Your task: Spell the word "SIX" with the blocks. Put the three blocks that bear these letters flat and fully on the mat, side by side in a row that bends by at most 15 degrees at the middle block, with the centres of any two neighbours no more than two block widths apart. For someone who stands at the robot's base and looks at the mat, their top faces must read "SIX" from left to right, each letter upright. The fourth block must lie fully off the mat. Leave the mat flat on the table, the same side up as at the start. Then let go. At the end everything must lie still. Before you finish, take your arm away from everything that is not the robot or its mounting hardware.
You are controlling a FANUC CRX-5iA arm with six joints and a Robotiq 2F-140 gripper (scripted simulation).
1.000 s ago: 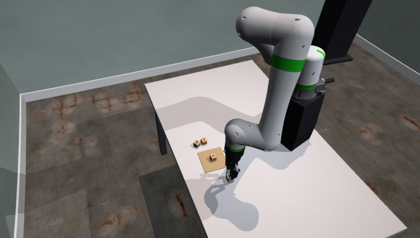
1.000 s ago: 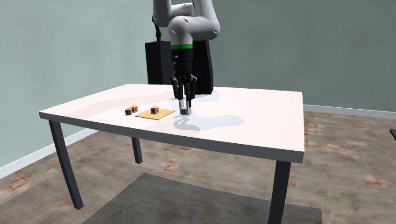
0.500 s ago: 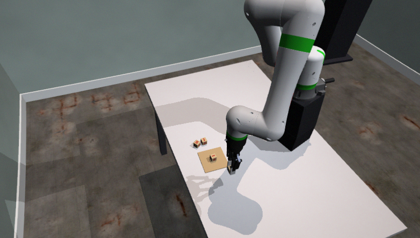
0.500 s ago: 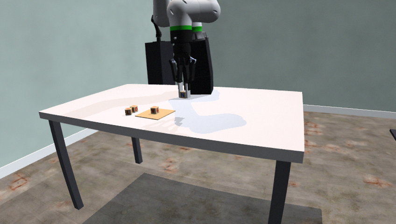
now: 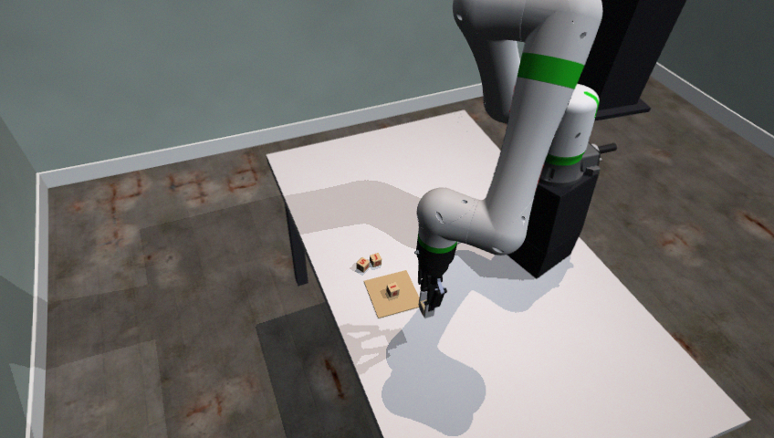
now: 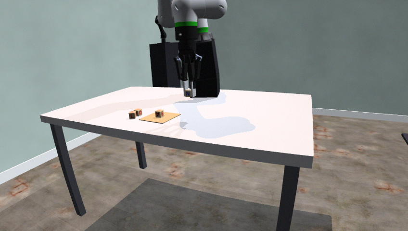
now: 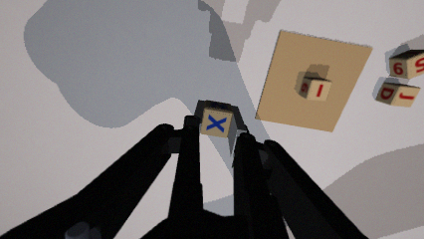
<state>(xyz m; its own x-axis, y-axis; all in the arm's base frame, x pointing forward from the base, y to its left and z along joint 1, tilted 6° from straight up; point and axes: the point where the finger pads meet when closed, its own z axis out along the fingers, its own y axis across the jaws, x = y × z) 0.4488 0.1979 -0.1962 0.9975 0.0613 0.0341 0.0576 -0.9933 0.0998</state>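
My gripper (image 5: 428,306) (image 6: 189,91) (image 7: 216,114) is shut on the X block (image 6: 187,93) (image 7: 216,123), held above the table beside the mat. The blue X faces up; a blue N shows on one side. The tan mat (image 5: 382,310) (image 6: 169,117) (image 7: 279,60) lies flat. The I block (image 5: 392,290) (image 6: 159,113) (image 7: 319,90) stands near its middle, red I up. Off the mat, the S block (image 5: 362,265) (image 6: 132,115) (image 7: 408,65) has a red S on top, partly cut off in the wrist view.
The J block (image 5: 375,260) (image 6: 138,111) (image 7: 398,94) stands off the mat, close beside the S block, with a red J on top. The white table (image 5: 543,352) (image 6: 272,122) carries everything; its edge lies beyond the mat. The arm's shadow falls near the mat.
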